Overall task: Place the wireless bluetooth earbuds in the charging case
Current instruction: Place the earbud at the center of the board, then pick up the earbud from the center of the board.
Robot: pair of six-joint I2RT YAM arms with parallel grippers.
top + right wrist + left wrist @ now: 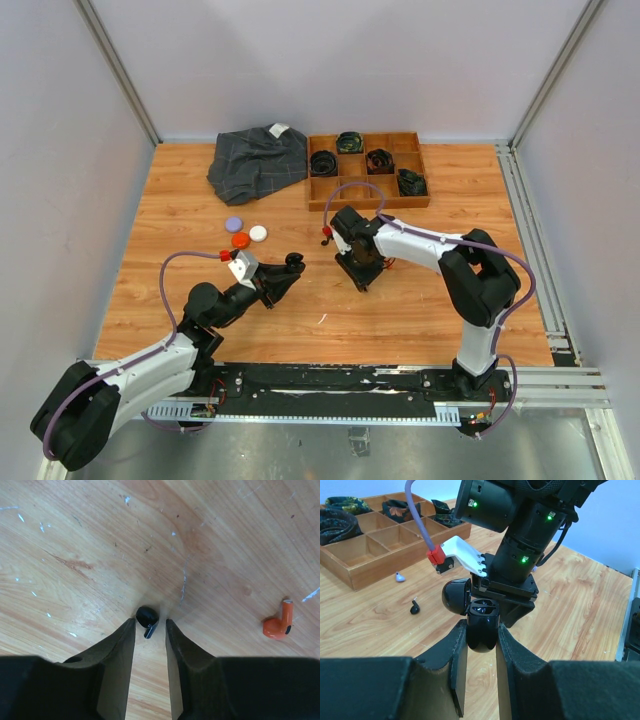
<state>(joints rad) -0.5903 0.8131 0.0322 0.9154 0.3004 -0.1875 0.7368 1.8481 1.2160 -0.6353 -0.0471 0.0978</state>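
My left gripper (481, 626) is shut on a glossy black charging case (482, 635), held above the table with its lid (456, 596) flipped open. It also shows in the top view (287, 270). My right gripper (150, 622) points straight down at the table, open, with a black earbud (147, 615) lying between its fingertips, close to the left finger. An orange-red earbud (277, 626) lies on the wood to its right. In the left wrist view another black earbud (415, 608) and a pale purple one (400, 577) lie on the table. The right gripper (362, 275) stands just right of the case.
A wooden compartment tray (368, 190) with rolled-up dark cloths (324, 161) stands at the back. A grey folded cloth (258, 160) lies to its left. Purple (234, 224), orange (240, 240) and white (258, 233) pucks lie left of centre.
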